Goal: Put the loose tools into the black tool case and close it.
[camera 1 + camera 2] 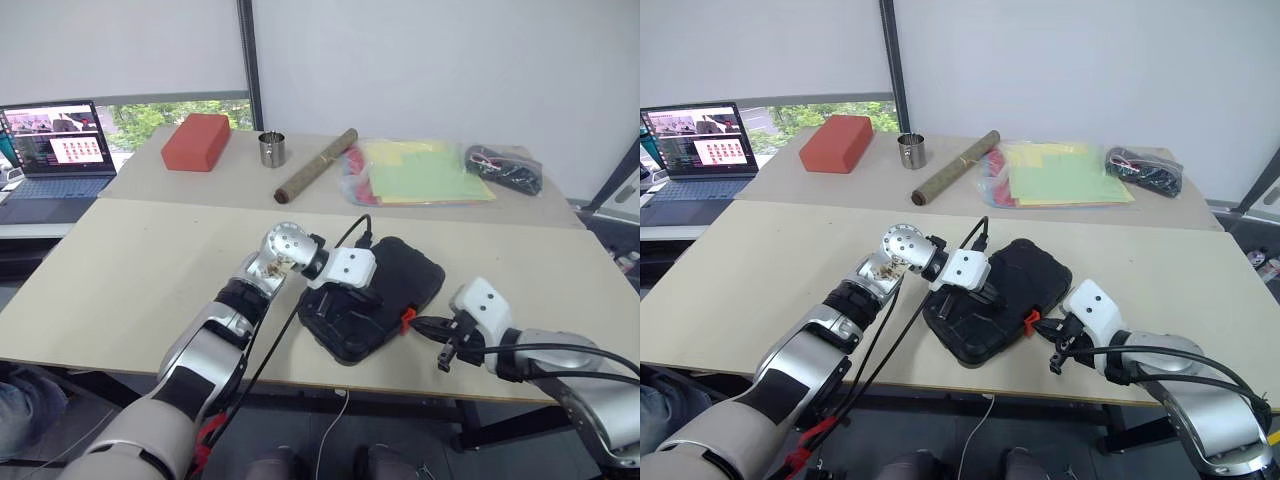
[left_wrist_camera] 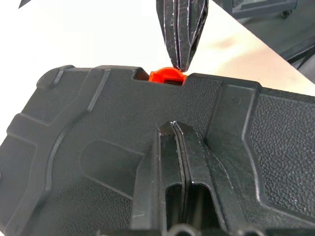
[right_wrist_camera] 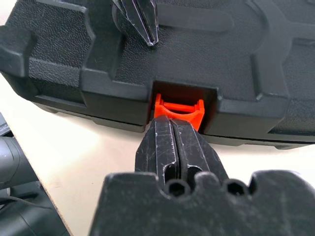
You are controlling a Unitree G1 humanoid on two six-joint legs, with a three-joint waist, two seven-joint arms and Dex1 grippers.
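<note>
The black tool case (image 1: 412, 275) lies with its lid down on the near table, close to the front edge. Its small orange latch (image 3: 178, 105) faces the right arm. My left gripper (image 2: 173, 129) is shut, its tips resting on the lid's textured top (image 2: 98, 147). My right gripper (image 3: 172, 123) is shut too, and its tips touch the latch from the front. Across the case, the left wrist view shows the right gripper (image 2: 181, 61) pointing at the latch (image 2: 167, 76). The loose tools are out of view.
On the far table stand a red block (image 1: 196, 141), a metal cup (image 1: 271, 149), a brown roll (image 1: 316, 165), coloured sheets in plastic (image 1: 420, 170) and a dark bag of cables (image 1: 503, 167). A laptop (image 1: 58, 150) sits at far left.
</note>
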